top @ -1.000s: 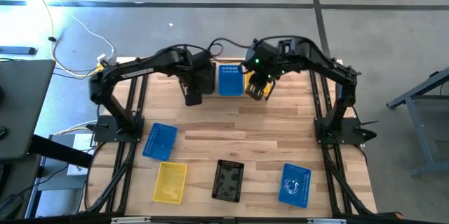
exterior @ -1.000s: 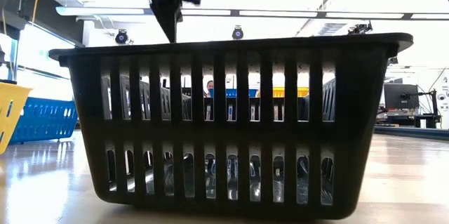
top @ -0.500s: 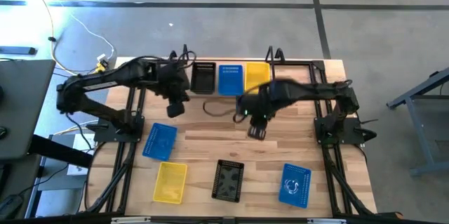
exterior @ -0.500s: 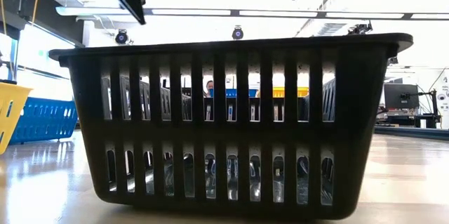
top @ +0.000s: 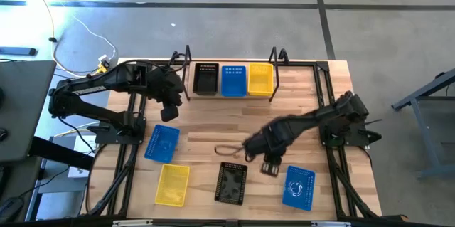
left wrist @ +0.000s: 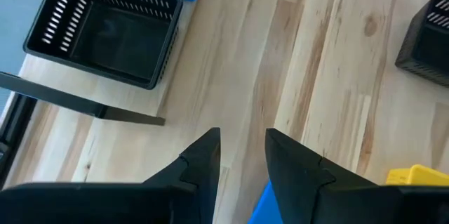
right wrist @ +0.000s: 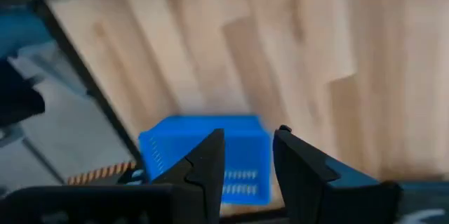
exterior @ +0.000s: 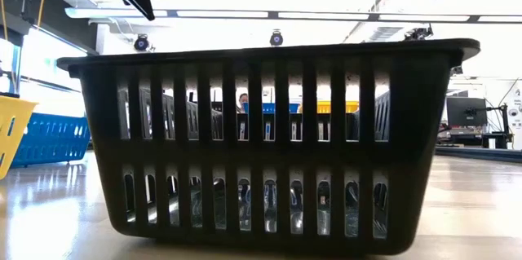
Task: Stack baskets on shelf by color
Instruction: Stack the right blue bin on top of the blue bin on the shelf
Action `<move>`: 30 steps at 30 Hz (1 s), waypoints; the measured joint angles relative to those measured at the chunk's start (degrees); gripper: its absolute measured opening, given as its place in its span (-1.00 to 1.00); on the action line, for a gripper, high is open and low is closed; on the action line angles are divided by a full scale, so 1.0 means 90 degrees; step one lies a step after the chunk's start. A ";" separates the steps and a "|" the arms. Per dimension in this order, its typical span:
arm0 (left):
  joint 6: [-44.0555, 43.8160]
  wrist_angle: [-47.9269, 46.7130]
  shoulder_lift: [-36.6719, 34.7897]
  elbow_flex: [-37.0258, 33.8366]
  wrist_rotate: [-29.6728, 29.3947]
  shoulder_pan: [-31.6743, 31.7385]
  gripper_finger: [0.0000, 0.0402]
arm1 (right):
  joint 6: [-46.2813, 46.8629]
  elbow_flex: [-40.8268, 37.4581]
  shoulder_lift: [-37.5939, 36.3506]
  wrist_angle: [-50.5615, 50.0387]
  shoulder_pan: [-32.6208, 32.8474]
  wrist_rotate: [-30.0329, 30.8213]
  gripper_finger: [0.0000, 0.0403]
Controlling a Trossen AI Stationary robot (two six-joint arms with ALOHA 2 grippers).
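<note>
Both arms over loose baskets, nothing held.

High view: the shelf bears black, blue and yellow stacks; the right gripper hangs beside the front-right blue basket. The black basket sits close, so a wide approach could knock it. Wrist views: left gripper and right gripper slightly parted, empty; bare wood between baskets leaves room.

Bare table lies open between my shelf and the front baskets; the black basket blocks the front middle.
</note>
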 joint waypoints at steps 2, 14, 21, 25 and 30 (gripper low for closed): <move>0.0026 -0.0018 -0.0029 0.0000 0.0000 0.0000 -0.49 | 0.0294 -0.0159 -0.0008 0.0183 0.0225 -0.0259 -0.46; 0.0313 -0.0052 -0.0134 0.0000 0.0169 0.0000 -0.49 | 0.1185 -0.1071 -0.0005 0.1553 0.1593 -0.0518 -0.46; 0.0480 -0.0052 -0.0132 0.0000 0.0169 0.0000 -0.49 | 0.1573 -0.1575 -0.0005 0.2387 0.2468 -0.0065 -0.46; 0.0377 -0.0052 -0.0132 0.0000 0.0170 0.0000 -0.49 | 0.1928 -0.1774 -0.0005 0.2612 0.2815 -0.0054 -0.46; 0.0374 -0.0052 -0.0132 0.0000 0.0170 0.0000 -0.49 | 0.2353 -0.1848 0.0045 0.2838 0.3060 -0.0034 -0.46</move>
